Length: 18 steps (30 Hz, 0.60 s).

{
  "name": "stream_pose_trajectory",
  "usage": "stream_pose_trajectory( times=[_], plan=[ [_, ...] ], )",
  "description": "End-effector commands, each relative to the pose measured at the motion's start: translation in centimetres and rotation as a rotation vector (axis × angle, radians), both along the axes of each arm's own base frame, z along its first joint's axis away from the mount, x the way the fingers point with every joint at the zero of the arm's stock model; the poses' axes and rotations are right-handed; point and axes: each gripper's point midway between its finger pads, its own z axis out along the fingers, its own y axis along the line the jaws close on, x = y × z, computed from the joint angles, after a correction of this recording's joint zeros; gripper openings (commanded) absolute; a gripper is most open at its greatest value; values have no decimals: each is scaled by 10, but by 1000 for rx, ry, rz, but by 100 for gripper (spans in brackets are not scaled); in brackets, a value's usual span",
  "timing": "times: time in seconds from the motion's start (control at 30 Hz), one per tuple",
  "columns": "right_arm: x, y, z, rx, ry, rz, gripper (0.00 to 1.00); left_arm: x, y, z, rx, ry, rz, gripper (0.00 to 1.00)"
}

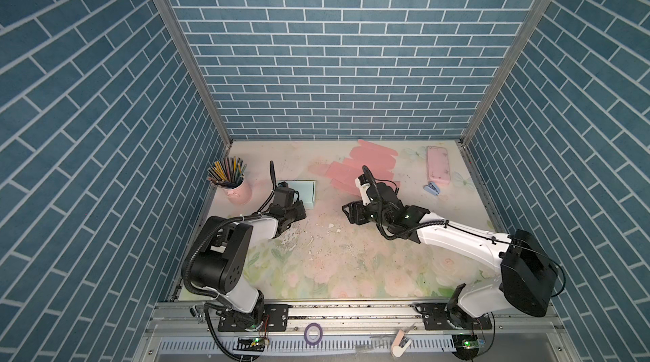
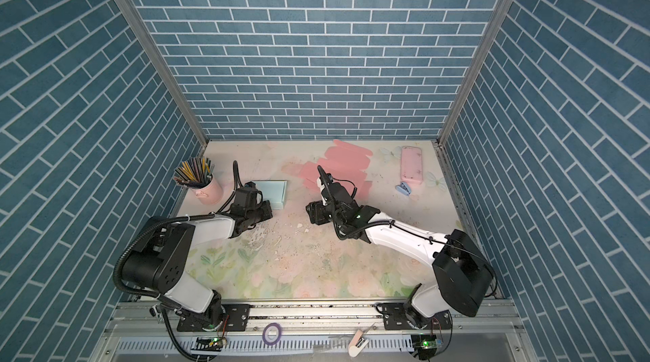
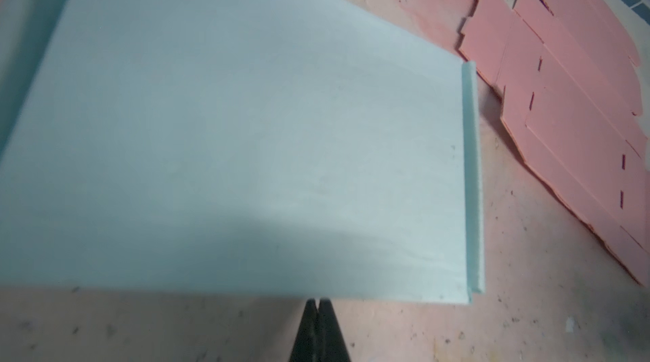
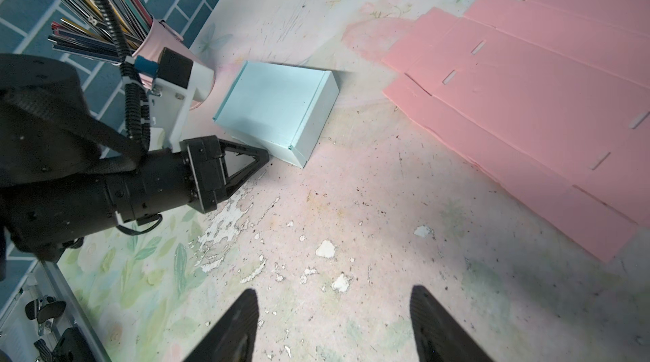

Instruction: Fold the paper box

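Floral tabletop (image 1: 351, 272): pencil cup (image 1: 240, 192) beside box (image 1: 306, 195), pink cardboard (image 1: 369, 161) near.

In both top views the left arm (image 1: 260, 226) hides the lower left of the pale blue box (image 1: 302, 189), and the right arm (image 1: 453, 237) covers the lower edge of the flat pink cardboard (image 1: 365, 161). The small blue thing (image 1: 432, 188) below the pink case (image 1: 438, 165) is too small to identify. In the left wrist view the box is blurred and cut off by the frame's edge; only the tips of the left gripper (image 3: 318, 302) show.

Closed fingers (image 3: 305, 337) beside blue box (image 3: 228, 131)
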Motion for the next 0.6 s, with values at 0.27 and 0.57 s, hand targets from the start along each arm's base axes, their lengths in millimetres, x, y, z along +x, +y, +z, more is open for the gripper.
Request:
stream_pose_trajectory(
  times=[0.27, 0.57],
  plan=[
    [4, 7, 2, -2, -28, 17, 69, 56, 8, 3, -39, -17, 78, 2],
    [3, 5, 9, -5, -45, 18, 69, 78, 40, 4, -19, 4, 134, 3]
  ],
)
